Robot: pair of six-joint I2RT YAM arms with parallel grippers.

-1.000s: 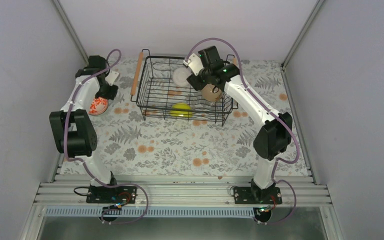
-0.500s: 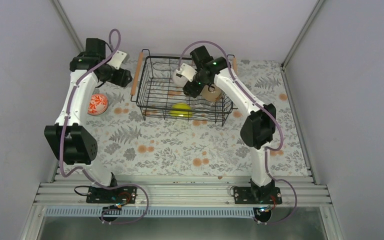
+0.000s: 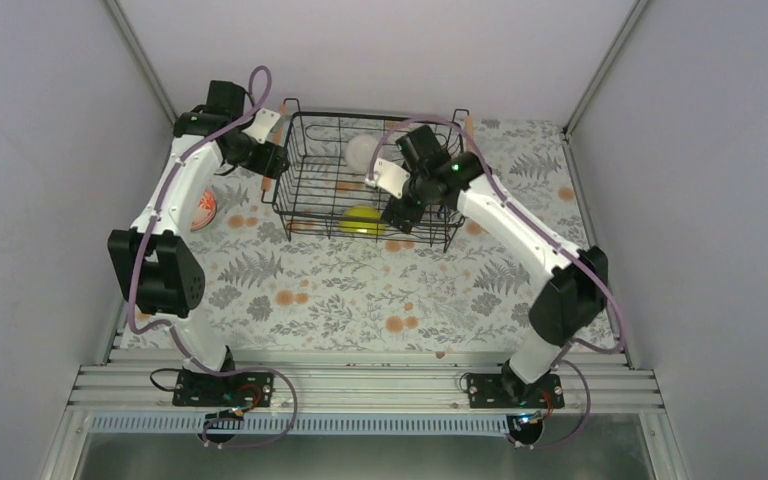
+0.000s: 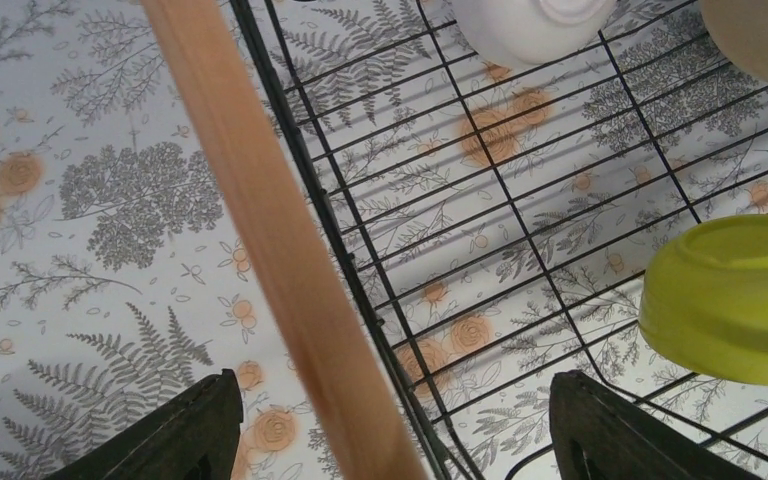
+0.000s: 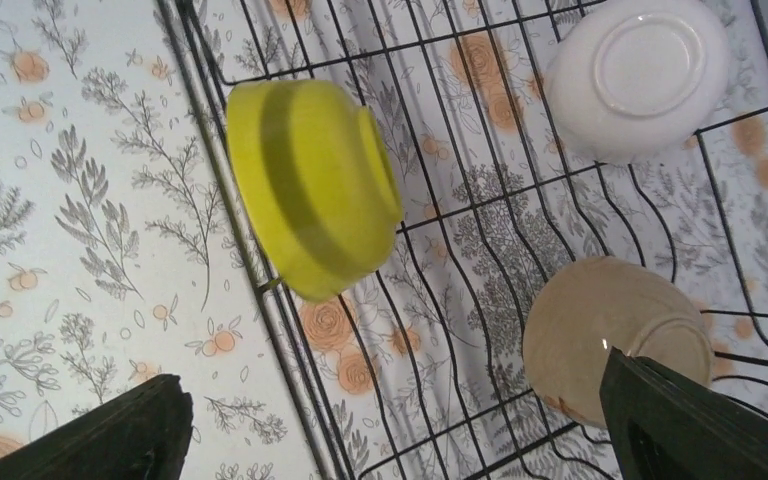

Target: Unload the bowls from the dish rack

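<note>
The left claw (image 4: 392, 400), fingers apart and empty, hangs above the rack's (image 3: 295, 200) wooden handle (image 4: 280, 250). The right claw (image 5: 392, 385), spread wide and empty, hangs over the rack's inside. Below it a yellow bowl (image 5: 310, 185) lies tipped against the wire wall, with a tan bowl (image 5: 600, 335) beside one finger and a white bowl (image 5: 640, 80) beyond. A patterned bowl (image 3: 203, 208) sits on the counter (image 3: 360, 290), left of the left claw.

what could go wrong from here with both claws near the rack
1. The left claw stands open over the wooden handle; dropping or closing here would likely grab the handle and drag the dish rack.
2. The right claw is open by the yellow-green bowl, which lies tipped against the rack's wires; a finger could snag a wire or the bowl could slip.
</note>
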